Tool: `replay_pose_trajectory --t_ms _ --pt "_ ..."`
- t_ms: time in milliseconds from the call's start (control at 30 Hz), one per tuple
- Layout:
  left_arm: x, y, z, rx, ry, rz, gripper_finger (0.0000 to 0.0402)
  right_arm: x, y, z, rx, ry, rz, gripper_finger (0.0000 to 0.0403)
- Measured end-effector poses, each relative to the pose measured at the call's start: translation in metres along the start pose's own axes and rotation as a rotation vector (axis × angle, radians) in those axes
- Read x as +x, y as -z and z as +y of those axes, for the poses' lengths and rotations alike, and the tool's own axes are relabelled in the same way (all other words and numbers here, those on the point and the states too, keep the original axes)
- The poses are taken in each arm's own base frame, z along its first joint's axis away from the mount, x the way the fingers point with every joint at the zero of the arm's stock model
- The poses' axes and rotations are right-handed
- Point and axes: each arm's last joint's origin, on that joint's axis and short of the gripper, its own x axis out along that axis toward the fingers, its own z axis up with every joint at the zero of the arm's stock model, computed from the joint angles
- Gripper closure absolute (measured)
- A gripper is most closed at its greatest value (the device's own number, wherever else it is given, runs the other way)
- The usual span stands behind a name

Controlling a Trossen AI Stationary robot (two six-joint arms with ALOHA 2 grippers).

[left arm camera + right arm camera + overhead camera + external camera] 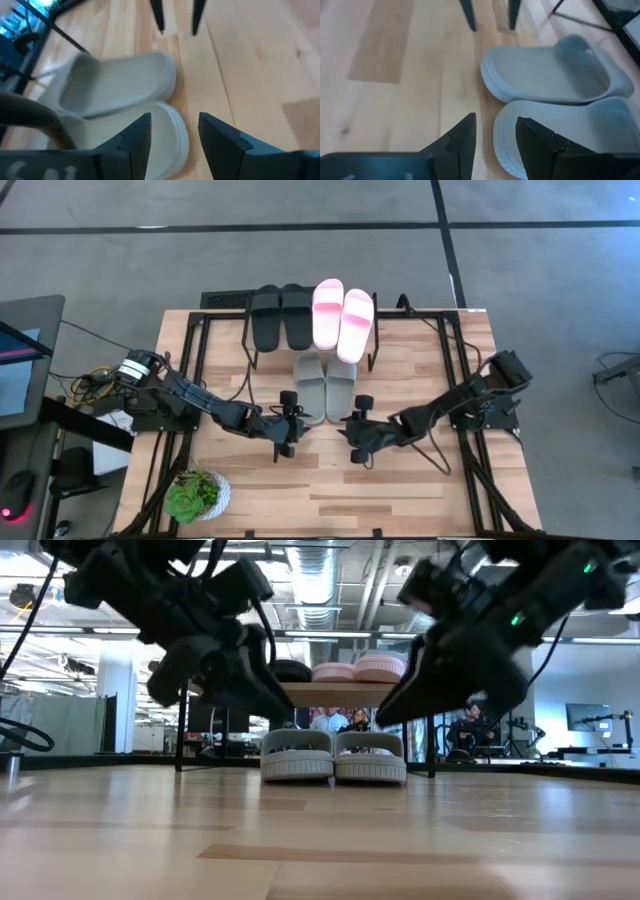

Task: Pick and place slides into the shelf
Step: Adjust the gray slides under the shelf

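Note:
The shelf [340, 693] stands at the table's far middle. The black slides [281, 315] and the light pink slides [342, 318] lie on its plank top. The grey-green slides [325, 388] rest side by side on their soles on the table in front of it, toes under the plank and heels [333, 766] toward the near edge. My left gripper [287, 430] [175, 132] is open just near of the left slide's heel. My right gripper [355, 435] [495, 132] is open just near of the right slide's heel. Both hang above the tabletop, facing each other.
A small potted plant [195, 495] sits at the near-left corner. A thin black cable hangs in a loop from the right arm. Black frame bars [190, 350] run along both table sides. Bare wood [330, 495] lies between the grippers and the near edge.

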Motion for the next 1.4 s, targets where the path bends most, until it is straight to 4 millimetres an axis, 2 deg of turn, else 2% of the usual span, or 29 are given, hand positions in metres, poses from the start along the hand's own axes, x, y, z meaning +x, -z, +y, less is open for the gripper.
replay_pose_trajectory --t_ms 233,833,1067,1400 --pt "0.022 0.016 -0.016 0.034 -0.036 0.031 0.0249 0.022 0.013 0.0 0.004 0.006 0.043 0.0276" --pt "0.027 0.014 -0.013 -0.01 -0.067 0.002 0.0249 0.032 0.009 -0.016 0.069 0.008 0.022 0.0276" --pt "0.041 0.024 -0.018 -0.014 -0.075 -0.001 0.0249 0.033 0.009 -0.019 0.077 -0.005 0.025 0.0276" --pt "0.038 0.019 -0.026 0.031 -0.159 -0.034 0.0249 0.028 0.008 -0.009 0.033 -0.018 0.01 0.0316"
